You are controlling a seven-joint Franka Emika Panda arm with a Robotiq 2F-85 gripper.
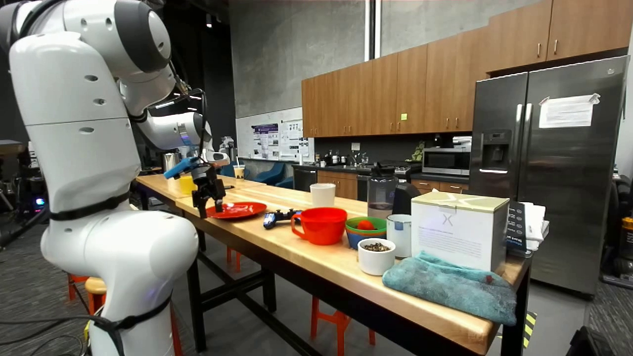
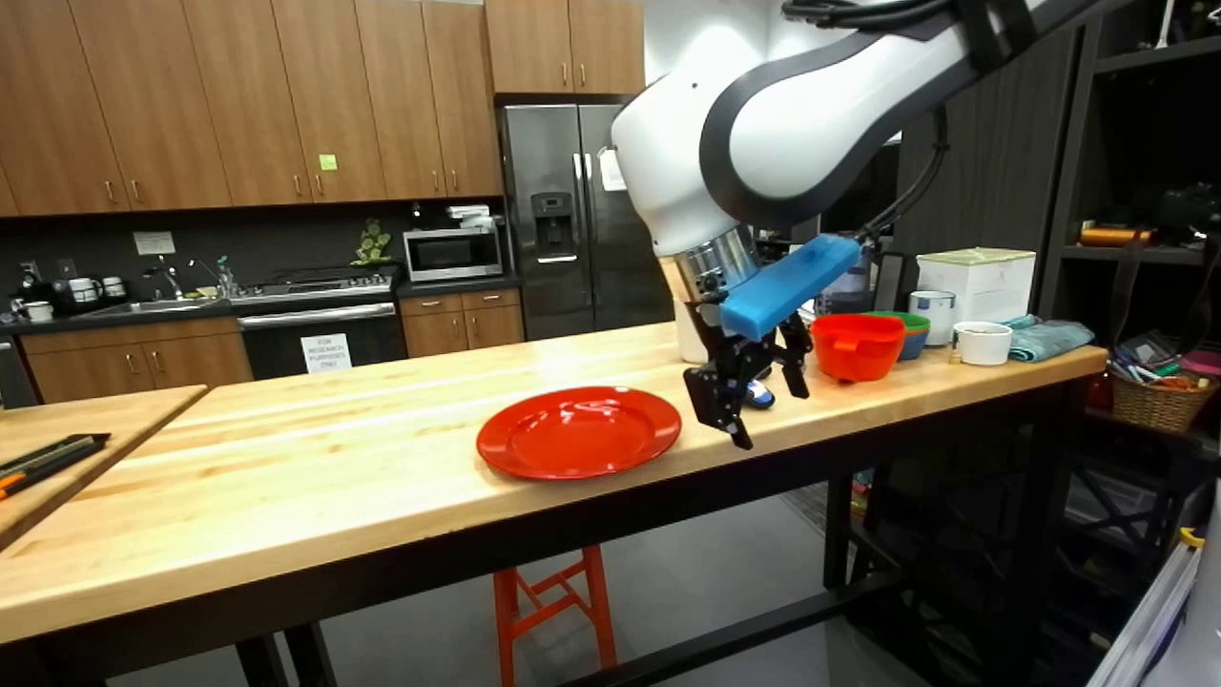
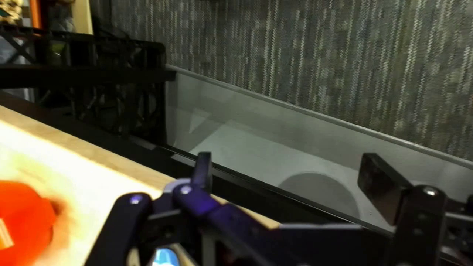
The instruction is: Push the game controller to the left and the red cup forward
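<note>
The black game controller [image 1: 279, 217] lies on the table between the red plate and the red cup [image 1: 325, 226]. In an exterior view the controller [image 2: 758, 394] is mostly hidden behind my gripper [image 2: 771, 416]; only a blue-and-white part shows. The squat cup also shows there [image 2: 858, 346], standing upright. In an exterior view my gripper [image 1: 210, 209] appears by the plate's right side. It hangs at the table's front edge, open and empty. In the wrist view the fingers [image 3: 287, 159] are wide apart over the edge. The cup [image 3: 22, 221] is partly cut off at the left.
The red plate [image 1: 240, 210] lies beside the controller. A white cup [image 1: 322, 195] stands behind it. Past the red cup are nested bowls [image 1: 366, 232], a white ramekin [image 1: 376, 257], a pitcher [image 1: 382, 193], a white box [image 1: 460, 230] and a teal towel [image 1: 450, 289].
</note>
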